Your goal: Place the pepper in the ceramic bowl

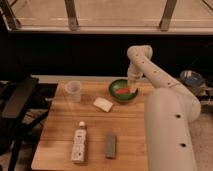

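The green ceramic bowl (120, 86) sits at the back right of the wooden table (95, 125). The small red-orange pepper (123, 92) lies inside the bowl, across its middle. My gripper (132, 85) hangs from the white arm just above the bowl's right rim, right beside the pepper. The arm comes in from the lower right and covers the right edge of the table.
A clear plastic cup (73, 90) stands at the back left. A pale sponge-like block (103, 104) lies left of the bowl. A white bottle (79, 142) and a grey bar (110, 144) lie near the front. A black chair (17, 107) stands to the left.
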`<state>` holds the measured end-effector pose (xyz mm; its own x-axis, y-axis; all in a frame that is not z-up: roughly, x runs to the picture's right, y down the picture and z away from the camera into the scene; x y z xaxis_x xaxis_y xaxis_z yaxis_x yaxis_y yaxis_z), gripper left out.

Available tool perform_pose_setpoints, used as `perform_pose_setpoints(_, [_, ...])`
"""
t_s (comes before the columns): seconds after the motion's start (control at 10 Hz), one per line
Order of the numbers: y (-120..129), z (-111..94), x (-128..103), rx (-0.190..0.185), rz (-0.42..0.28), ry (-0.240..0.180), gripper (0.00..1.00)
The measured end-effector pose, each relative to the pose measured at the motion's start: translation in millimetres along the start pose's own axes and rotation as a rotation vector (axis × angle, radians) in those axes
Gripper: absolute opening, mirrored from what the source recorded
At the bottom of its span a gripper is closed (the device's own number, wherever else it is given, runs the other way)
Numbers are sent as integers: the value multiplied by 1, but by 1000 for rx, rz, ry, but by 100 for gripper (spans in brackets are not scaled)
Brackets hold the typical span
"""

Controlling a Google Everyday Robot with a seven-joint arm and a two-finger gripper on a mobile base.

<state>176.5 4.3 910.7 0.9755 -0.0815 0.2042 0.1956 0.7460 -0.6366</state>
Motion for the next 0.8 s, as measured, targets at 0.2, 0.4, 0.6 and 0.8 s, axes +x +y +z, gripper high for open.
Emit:
perform_pose_setpoints(0.2, [3,-7,-14,77,-119,-40,69])
perform_pose_setpoints(0.4, [3,-6,-23,107,-150,-53,80])
perform_pose_setpoints(0.6, [-1,-6,-19,107,-125,-35,74])
perform_pose_setpoints(0.8, [-11,-6,-19,88,-128,-40,58])
